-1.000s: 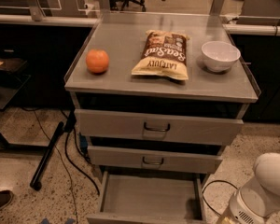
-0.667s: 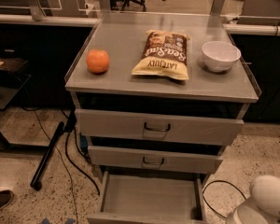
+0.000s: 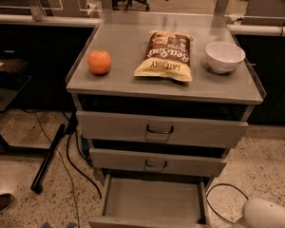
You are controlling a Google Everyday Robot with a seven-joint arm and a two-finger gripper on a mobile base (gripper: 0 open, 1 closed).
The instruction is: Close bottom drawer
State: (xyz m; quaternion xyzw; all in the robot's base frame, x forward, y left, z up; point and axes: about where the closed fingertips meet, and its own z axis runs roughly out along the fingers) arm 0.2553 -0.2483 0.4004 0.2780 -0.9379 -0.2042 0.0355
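Note:
The bottom drawer (image 3: 152,201) of the grey metal cabinet is pulled far out, and its plain grey tray is empty. Its front panel is cut off by the frame's lower edge, so its handle is out of view. The mid-width drawer (image 3: 156,162) and the widest top drawer (image 3: 160,128) above it stick out a little, each with a dark loop handle. Only a white rounded part of my arm (image 3: 268,215) shows at the bottom right corner, right of the open drawer. The gripper itself is out of view.
On the cabinet top (image 3: 128,82) lie an orange (image 3: 99,61), a brown and yellow chip bag (image 3: 166,56) and a white bowl (image 3: 224,56). Black cables and a dark pole (image 3: 50,158) lie on the speckled floor at left. A shoe (image 3: 0,204) shows at bottom left.
The white arm part at the bottom right has sunk lower and further toward the corner. The drawers and the things on top have not moved.

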